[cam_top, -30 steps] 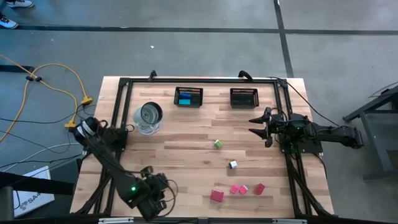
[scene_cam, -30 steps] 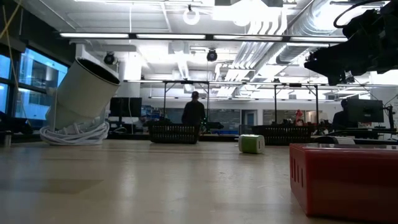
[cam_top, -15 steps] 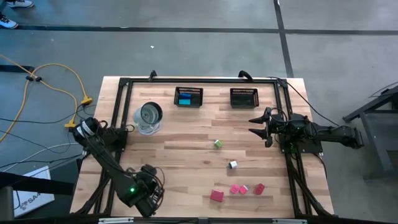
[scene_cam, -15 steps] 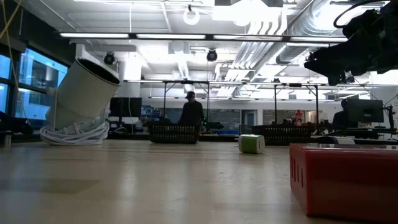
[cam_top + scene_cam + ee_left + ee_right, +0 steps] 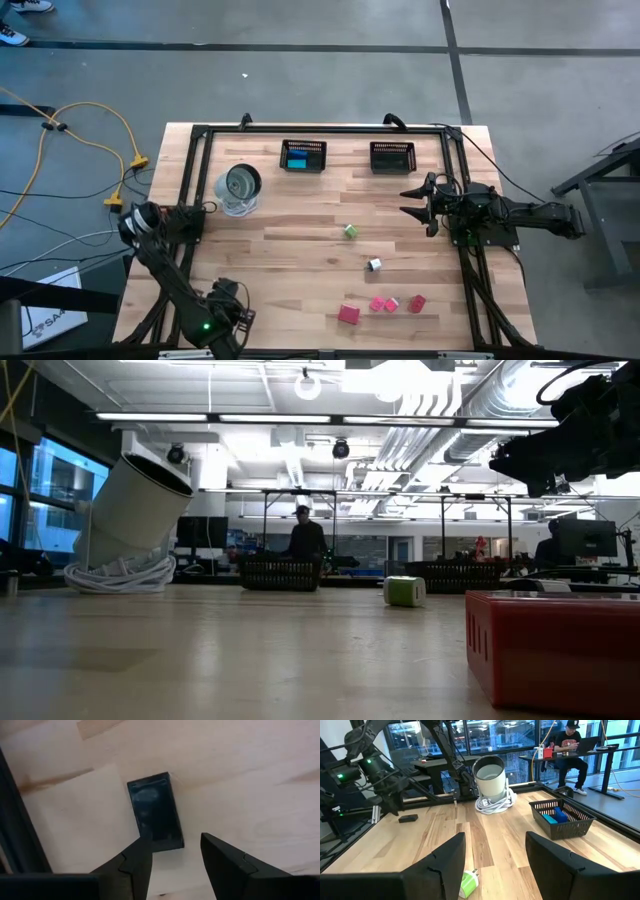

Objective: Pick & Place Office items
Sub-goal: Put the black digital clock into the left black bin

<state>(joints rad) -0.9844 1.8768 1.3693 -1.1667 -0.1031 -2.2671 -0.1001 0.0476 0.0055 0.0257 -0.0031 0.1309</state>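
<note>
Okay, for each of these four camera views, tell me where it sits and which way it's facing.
High: overhead, straight down; both arms, wooden table.
Low: table height, level toward the room; red block near, an arm overhead.
Left wrist: down at a flat black rectangular block; left pincer open.
Right wrist: across the table; right pincer open.
Shared: small green-and-white block, high, low, right wrist.

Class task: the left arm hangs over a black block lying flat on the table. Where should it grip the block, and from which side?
Grip the black block across its two long edges, coming straight down from above. It lies flat on the wooden table, a narrow rectangle, so its short width probably fits between the open fingers of the left end effector. The block's near end already lies at that gap, so only a small shift along its length seems needed.
</note>
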